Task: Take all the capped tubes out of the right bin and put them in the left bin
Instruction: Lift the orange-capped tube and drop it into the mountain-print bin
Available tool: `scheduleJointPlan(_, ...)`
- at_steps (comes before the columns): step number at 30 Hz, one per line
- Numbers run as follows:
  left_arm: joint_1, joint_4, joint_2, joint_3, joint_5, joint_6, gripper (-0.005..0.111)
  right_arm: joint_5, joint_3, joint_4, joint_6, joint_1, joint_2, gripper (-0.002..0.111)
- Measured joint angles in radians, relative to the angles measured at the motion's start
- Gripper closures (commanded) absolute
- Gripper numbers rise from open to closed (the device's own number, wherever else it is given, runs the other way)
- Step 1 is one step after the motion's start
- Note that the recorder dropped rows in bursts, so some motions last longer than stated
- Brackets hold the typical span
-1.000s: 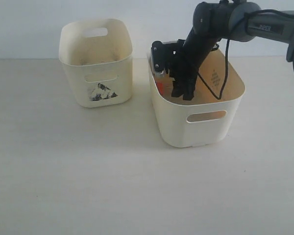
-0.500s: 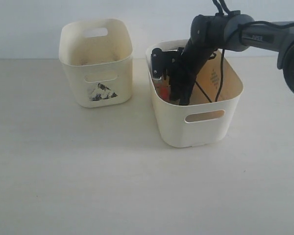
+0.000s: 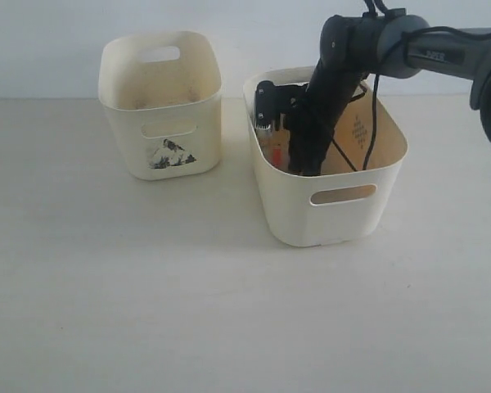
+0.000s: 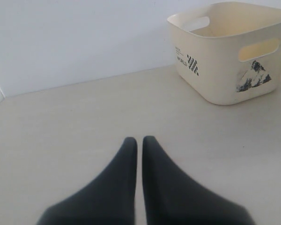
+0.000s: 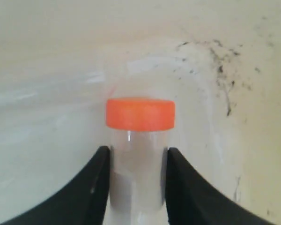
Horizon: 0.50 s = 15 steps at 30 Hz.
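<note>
On the left, the left gripper (image 4: 139, 146) hangs above the pale table (image 3: 106, 286), its two black fingers pressed together with nothing between them. Far left on the table stands the left bin (image 3: 159, 106), small and cream, with a black mountain picture (image 3: 171, 154) on its near side. No tube shows in the part of its inside that can be seen, but its floor is hidden, so whether any transfer is done cannot be told.

To the right, well apart from it, stands the wider right bin (image 3: 327, 164). The dark right arm (image 3: 344, 65) reaches down into it from the far right. The right gripper (image 5: 136, 154) pinches an orange-capped tube (image 5: 140, 114) low inside the bin, one finger against each side of the clear body, just below the cap. By this judgement the task is at a pick-up: this tube is not yet lifted, and carrying it to the left bin is left to do.

The exterior view shows both bins and only a speck of orange by the right bin's left wall. The right wrist view alone shows the grip and the scuffed floor. The left wrist view alone shows the idle gripper
</note>
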Motion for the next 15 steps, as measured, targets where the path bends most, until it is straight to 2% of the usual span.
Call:
scheduleJointPlan(10, 0.000, 0.000, 0.000, 0.000, 0.000, 0.000, 0.102, 0.037, 0.004, 0.024, 0.100, 0.000, -0.207, 0.108)
scheduleJointPlan(15, 0.000, 0.000, 0.000, 0.000, 0.000, 0.000, 0.102, -0.008, 0.004, 0.144, 0.206, 0.000, -0.294, 0.108)
